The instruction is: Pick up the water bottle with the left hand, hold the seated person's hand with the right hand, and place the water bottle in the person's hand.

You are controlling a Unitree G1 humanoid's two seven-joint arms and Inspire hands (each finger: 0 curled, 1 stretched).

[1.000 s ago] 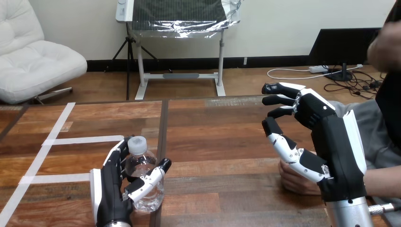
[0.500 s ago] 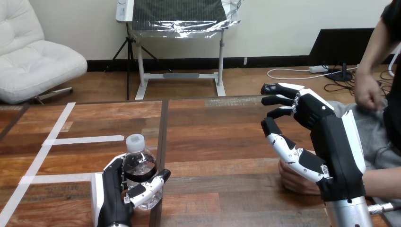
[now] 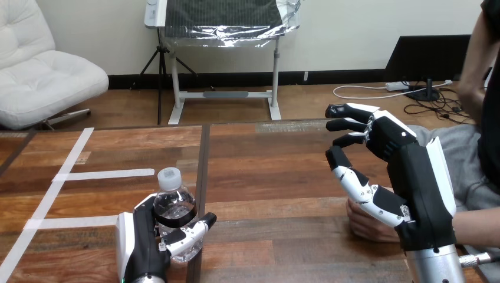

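A clear water bottle (image 3: 171,207) with a white cap stands upright on the wooden table (image 3: 271,171) near its front left. My left hand (image 3: 140,249) has its fingers and thumb curled round the bottle's lower half. My right hand (image 3: 415,177) is raised at the right with its fingers spread and lightly bent, holding nothing. The person's hand (image 3: 367,226) rests on the table just below its thumb; I cannot tell whether they touch.
White tape strips (image 3: 103,174) cross the table's left part. A dark seam (image 3: 203,154) runs front to back through the table. The person's other arm hangs down at the upper right.
The bottle has stayed upright, and my left hand now grips it lower down. The person's other arm has moved about at the upper right. My right hand has stayed still.
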